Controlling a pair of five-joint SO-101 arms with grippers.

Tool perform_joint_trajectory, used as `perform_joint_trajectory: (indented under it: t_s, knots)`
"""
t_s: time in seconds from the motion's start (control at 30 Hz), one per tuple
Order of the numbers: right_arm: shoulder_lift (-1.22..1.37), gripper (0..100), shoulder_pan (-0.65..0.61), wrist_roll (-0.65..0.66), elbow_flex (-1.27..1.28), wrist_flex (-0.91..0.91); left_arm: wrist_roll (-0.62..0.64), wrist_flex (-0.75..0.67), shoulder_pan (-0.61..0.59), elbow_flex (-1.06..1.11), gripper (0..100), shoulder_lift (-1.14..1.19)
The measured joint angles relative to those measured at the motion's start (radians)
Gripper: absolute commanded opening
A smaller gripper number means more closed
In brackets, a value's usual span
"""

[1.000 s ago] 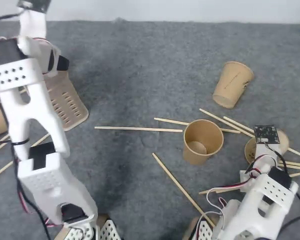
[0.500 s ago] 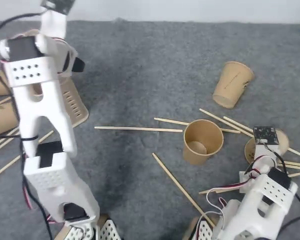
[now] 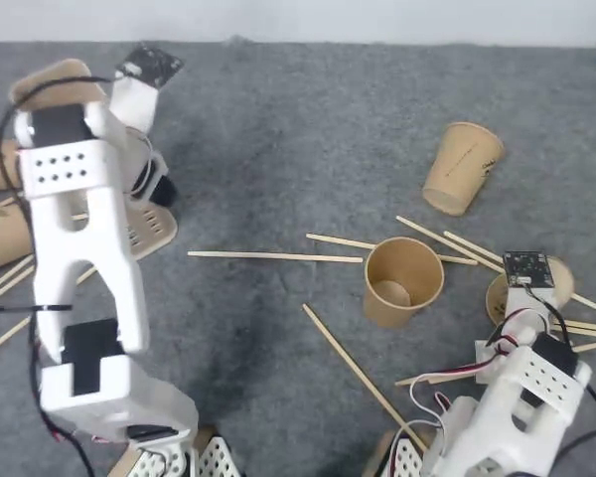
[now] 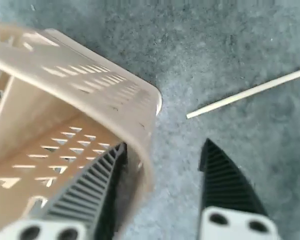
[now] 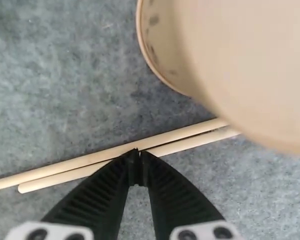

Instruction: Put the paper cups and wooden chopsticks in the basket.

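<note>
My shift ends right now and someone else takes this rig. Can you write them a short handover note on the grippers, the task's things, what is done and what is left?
Left gripper: open, astride the rim of the beige slotted plastic basket at the left of the grey carpet.
Right gripper: shut, tips at a pair of wooden chopsticks beside a brown paper cup.
Other cups: one upright, one on its side, more left of the basket. Loose chopsticks are scattered on the carpet.
Done: nothing seen in the basket.
Left: all cups and chopsticks.
</note>
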Motion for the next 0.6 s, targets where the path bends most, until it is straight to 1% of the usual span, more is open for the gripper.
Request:
perform_joint_trajectory:
  t_s: [0.03,0.07,0.13,0.2,0.27,0.33,0.5,0.6]
  knots:
    - [0.0,1.2,0.0,0.0,0.0,0.0,0.0,-0.026,0.0,0.029,3,-0.003]
    - [0.0,1.2,0.0,0.0,0.0,0.0,0.0,-0.055,0.0,0.057,0,-0.005]
    - [0.0,1.2,0.0,0.0,0.0,0.0,0.0,-0.129,0.008,0.106,2,-0.005]
    - [0.0,1.2,0.0,0.0,0.0,0.0,0.002,-0.201,0.035,0.14,1,-0.011]
    - [0.0,1.2,0.0,0.0,0.0,0.0,0.061,-0.252,0.058,0.15,1,-0.015]
    - [0.0,1.2,0.0,0.0,0.0,0.0,0.173,-0.31,0.081,0.158,1,-0.015]
    - [0.0,1.2,0.0,0.0,0.0,0.0,0.523,-0.468,0.169,0.158,1,-0.015]
    - [0.0,1.2,0.0,0.0,0.0,0.0,0.671,-0.54,0.216,0.158,1,-0.015]
